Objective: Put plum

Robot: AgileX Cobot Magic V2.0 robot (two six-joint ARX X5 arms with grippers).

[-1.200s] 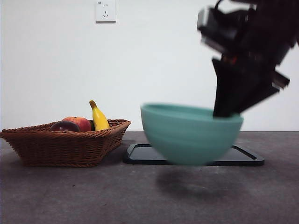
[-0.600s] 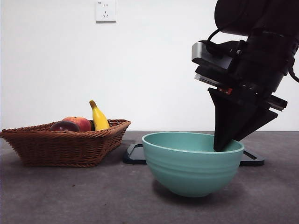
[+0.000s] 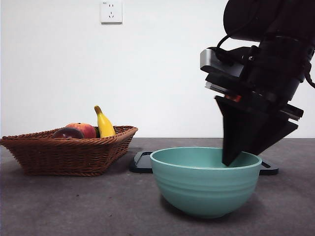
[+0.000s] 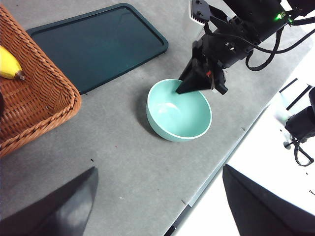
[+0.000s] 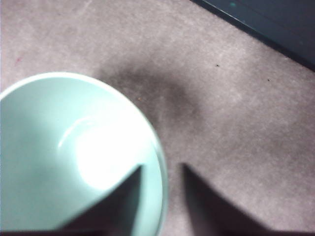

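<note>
Now the right gripper [image 3: 230, 160] had loosened its narrow straddle of the teal bowl's [image 3: 204, 189] rim, the bowl sitting lower-centre on the table [image 3: 74, 206]; left gripper [image 4: 157, 206] waited wide.

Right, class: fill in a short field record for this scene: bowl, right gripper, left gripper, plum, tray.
bowl: green bowl on the table, in front of the tray
right gripper: right gripper straddling the bowl's rim, one jaw inside, one outside
left gripper: left gripper open, above the table
plum: plum in the wicker basket
tray: dark tray, nothing on it
</note>
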